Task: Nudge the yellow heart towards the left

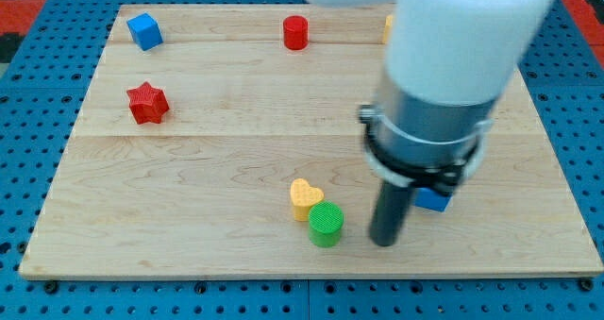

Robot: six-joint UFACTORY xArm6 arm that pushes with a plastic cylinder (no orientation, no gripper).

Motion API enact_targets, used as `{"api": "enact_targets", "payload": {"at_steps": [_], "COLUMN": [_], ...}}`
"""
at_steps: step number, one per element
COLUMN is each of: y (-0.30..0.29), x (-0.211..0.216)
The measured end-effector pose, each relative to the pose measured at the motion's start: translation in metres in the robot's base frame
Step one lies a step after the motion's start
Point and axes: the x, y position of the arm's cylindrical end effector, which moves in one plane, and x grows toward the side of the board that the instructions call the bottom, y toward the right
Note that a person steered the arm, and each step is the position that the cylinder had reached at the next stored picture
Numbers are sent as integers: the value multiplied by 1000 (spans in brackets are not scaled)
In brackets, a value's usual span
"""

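The yellow heart [304,198] lies on the wooden board [208,150] near the view's bottom, a little right of centre. A green cylinder [326,225] touches it at its lower right. My tip [385,242] is down on the board to the right of the green cylinder, a short gap away, and to the lower right of the yellow heart. The arm's white and grey body rises above it and hides part of the board's right side.
A blue block [433,201] sits just right of the rod, partly hidden. A red star [147,103] lies at the left, a blue cube [144,31] at top left, a red cylinder [296,32] at top centre. A yellow block [388,25] peeks out behind the arm.
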Motion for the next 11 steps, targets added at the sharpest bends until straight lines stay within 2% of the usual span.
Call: {"api": "enact_targets", "payload": {"at_steps": [1,2,3,4,6,11], "y": [-72,-77,-6,-4,-104,-115], "x": [-1,-1,-3,-28,-71,-73]}}
